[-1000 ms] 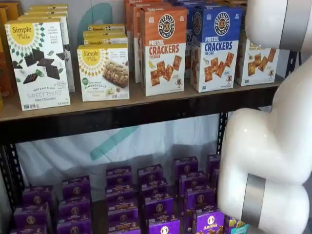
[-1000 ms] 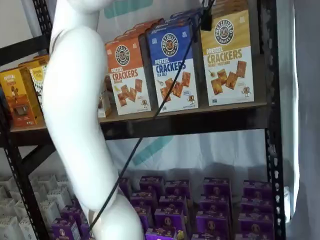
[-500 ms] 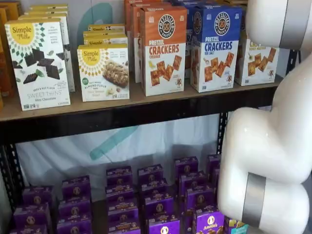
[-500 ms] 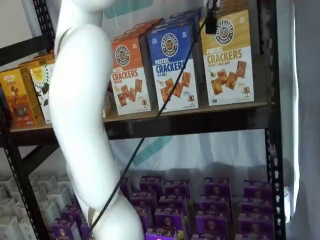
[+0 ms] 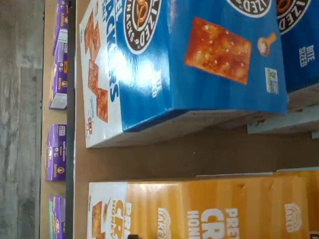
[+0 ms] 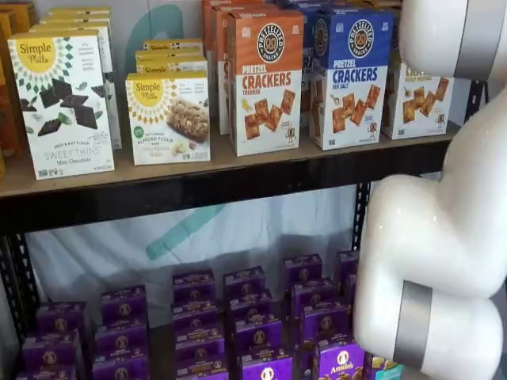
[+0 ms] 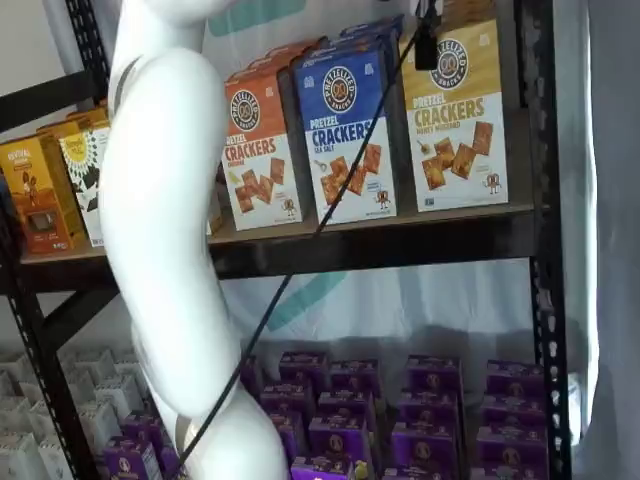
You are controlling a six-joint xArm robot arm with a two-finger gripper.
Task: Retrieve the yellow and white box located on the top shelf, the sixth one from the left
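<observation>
Partly behind the arm (image 6: 444,237), yellow and white box (image 6: 416,99).

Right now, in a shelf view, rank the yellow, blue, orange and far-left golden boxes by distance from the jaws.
1. yellow box: right end of the top shelf, directly behind them.
2. blue box: next one to the left.
3. orange box: left of the blue one.
4. golden box: far left end, clearly farthest.
</observation>
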